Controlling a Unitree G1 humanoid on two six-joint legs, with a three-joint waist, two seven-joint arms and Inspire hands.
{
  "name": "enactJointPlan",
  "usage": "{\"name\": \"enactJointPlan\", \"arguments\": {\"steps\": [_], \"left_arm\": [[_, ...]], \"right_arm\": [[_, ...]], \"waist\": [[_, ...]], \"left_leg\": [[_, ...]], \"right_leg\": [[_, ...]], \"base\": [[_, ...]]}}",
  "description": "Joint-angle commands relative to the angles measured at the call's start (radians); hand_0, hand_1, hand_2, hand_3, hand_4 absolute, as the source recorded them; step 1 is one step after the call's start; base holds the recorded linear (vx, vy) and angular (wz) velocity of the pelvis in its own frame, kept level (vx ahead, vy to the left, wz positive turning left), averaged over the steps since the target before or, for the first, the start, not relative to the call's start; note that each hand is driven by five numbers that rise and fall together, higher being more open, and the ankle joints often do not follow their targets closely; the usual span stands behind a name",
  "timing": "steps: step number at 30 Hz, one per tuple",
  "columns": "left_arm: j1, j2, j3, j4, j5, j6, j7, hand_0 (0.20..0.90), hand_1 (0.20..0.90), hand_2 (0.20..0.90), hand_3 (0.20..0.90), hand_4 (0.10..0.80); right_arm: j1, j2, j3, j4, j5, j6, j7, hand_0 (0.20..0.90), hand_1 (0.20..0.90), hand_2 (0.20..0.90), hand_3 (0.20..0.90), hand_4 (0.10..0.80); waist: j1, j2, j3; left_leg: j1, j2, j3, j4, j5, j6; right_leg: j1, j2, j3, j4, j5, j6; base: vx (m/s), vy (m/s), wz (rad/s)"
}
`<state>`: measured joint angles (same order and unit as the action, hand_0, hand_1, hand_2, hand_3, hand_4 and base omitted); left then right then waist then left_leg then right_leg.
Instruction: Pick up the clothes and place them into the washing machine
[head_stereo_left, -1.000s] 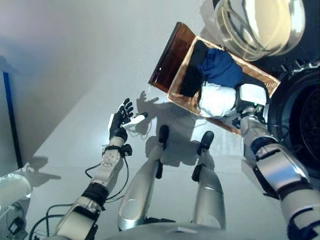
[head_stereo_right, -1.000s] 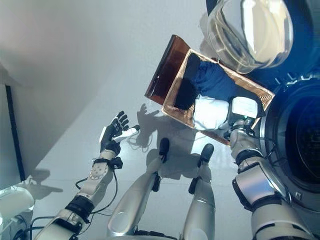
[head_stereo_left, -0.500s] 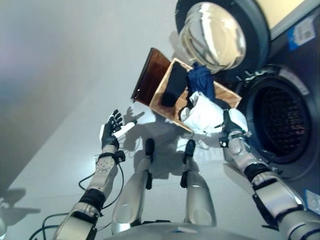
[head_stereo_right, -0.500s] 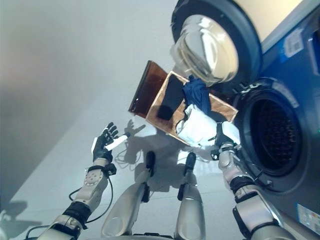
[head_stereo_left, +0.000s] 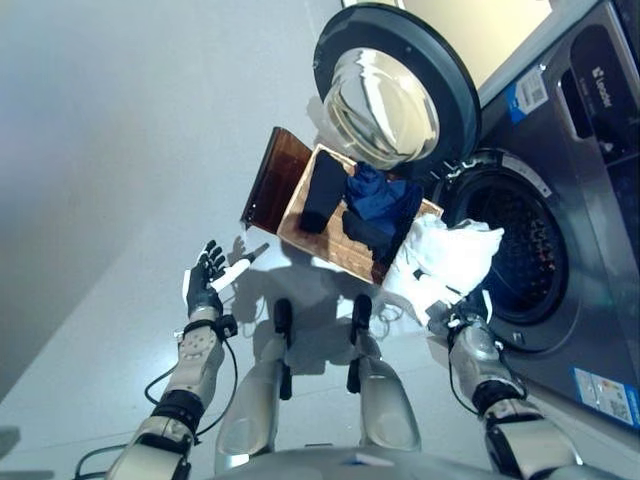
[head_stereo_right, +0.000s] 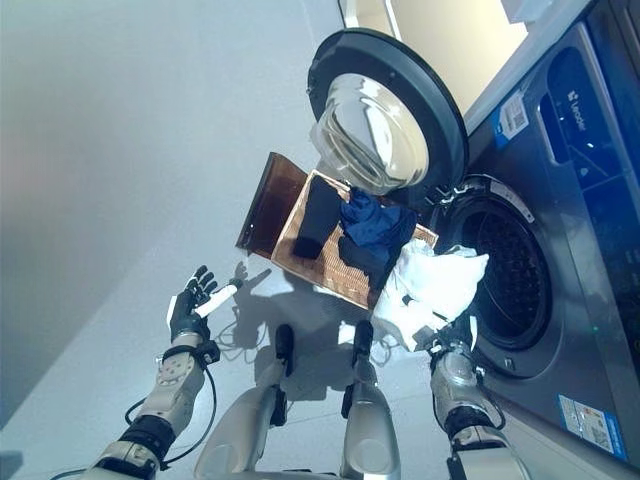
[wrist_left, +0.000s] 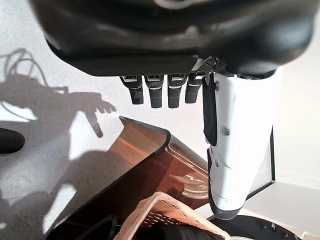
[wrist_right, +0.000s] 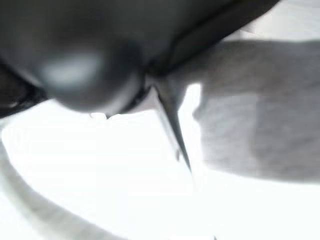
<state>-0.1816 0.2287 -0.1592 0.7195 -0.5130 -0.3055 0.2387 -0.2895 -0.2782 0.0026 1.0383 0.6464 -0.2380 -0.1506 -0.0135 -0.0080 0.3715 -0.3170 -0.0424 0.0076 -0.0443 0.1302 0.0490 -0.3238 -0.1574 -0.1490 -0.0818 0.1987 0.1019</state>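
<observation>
Keep the right robot hand (head_stereo_left: 462, 322) clenched on the white garment (head_stereo_left: 440, 262), carry it deep into the drum (head_stereo_left: 520, 250) before releasing; left robot hand (head_stereo_left: 205, 283) spread, idle.

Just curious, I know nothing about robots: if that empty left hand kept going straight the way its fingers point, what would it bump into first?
Probably the brown basket: in the wrist view the left hand has straight fingers aimed at its rim, with bare floor between. Depth is hard to judge.

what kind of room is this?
Probably a laundry area: a front-loading washing machine with its round door swung open, and a wicker basket of clothes on the pale floor beside it.
</observation>
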Motion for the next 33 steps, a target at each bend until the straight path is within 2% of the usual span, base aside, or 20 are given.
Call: {"name": "enactJointPlan", "arguments": {"steps": [1,7,13,16,23,28,33], "left_arm": [[-0.038,-0.012,0.037,0.029,-0.016,-0.067,-0.016,0.9,0.9,0.9,0.9,0.8],[-0.048,-0.028,0.026,0.051,-0.032,-0.072,-0.026,0.9,0.9,0.9,0.9,0.8],[-0.045,-0.049,-0.004,0.028,-0.062,-0.078,-0.026,0.9,0.9,0.9,0.9,0.8],[-0.03,-0.051,-0.022,-0.003,-0.074,-0.074,-0.031,0.9,0.9,0.9,0.9,0.8],[0.021,-0.041,-0.081,-0.092,-0.104,-0.07,-0.06,0.9,0.9,0.9,0.9,0.8],[0.047,-0.017,-0.095,-0.144,-0.118,-0.07,-0.081,0.9,0.9,0.9,0.9,0.8],[0.077,-0.009,-0.12,-0.202,-0.141,-0.063,-0.105,0.9,0.9,0.9,0.9,0.8]], "right_arm": [[-0.008,-0.056,-0.054,-0.03,0.156,-0.116,0.068,0.2,0.2,0.2,0.2,0.3],[-0.034,-0.023,-0.16,0.039,0.33,-0.151,0.075,0.2,0.2,0.2,0.2,0.3],[-0.118,0.016,-0.247,0.031,0.57,-0.209,0.079,0.2,0.2,0.2,0.2,0.3],[-0.181,0.005,-0.299,0.044,0.672,-0.233,0.075,0.2,0.2,0.2,0.2,0.3],[-0.377,-0.149,-0.382,0.146,0.735,-0.249,-0.003,0.2,0.2,0.2,0.2,0.3],[-0.479,-0.269,-0.347,0.187,0.685,-0.212,-0.039,0.2,0.2,0.2,0.2,0.3],[-0.564,-0.358,-0.361,0.2,0.717,-0.237,-0.071,0.2,0.2,0.2,0.2,0.3]], "waist": [[0.008,0.012,-0.057],[0.006,0.03,-0.054],[0.013,0.065,-0.05],[0.024,0.087,-0.048],[0.056,0.141,-0.047],[0.077,0.165,-0.044],[0.092,0.191,-0.046]], "left_leg": [[-0.022,0.024,-0.024,0.112,-0.111,-0.084],[-0.024,0.021,-0.022,0.111,-0.115,-0.085],[-0.036,0.016,-0.016,0.101,-0.108,-0.089],[-0.041,0.014,-0.017,0.093,-0.104,-0.091],[-0.068,0.005,-0.016,0.081,-0.094,-0.093],[-0.098,0.003,-0.013,0.069,-0.08,-0.095],[-0.129,0.003,-0.015,0.045,-0.062,-0.102]], "right_leg": [[0.019,-0.025,-0.007,0.07,-0.075,0.028],[0.014,-0.026,-0.004,0.071,-0.078,0.029],[-0.004,-0.031,0.002,0.069,-0.077,0.029],[-0.016,-0.034,0.006,0.075,-0.08,0.029],[-0.059,-0.041,0.011,0.091,-0.083,0.029],[-0.105,-0.043,0.018,0.103,-0.081,0.028],[-0.156,-0.044,0.024,0.117,-0.082,0.028]], "base": [[0.0,0.0,0.0],[0.007,0.002,-0.01],[0.0,0.0,0.0],[0.0,0.0,0.0],[0.0,0.0,0.0],[-0.006,-0.002,0.0],[0.0,0.0,0.0]]}}
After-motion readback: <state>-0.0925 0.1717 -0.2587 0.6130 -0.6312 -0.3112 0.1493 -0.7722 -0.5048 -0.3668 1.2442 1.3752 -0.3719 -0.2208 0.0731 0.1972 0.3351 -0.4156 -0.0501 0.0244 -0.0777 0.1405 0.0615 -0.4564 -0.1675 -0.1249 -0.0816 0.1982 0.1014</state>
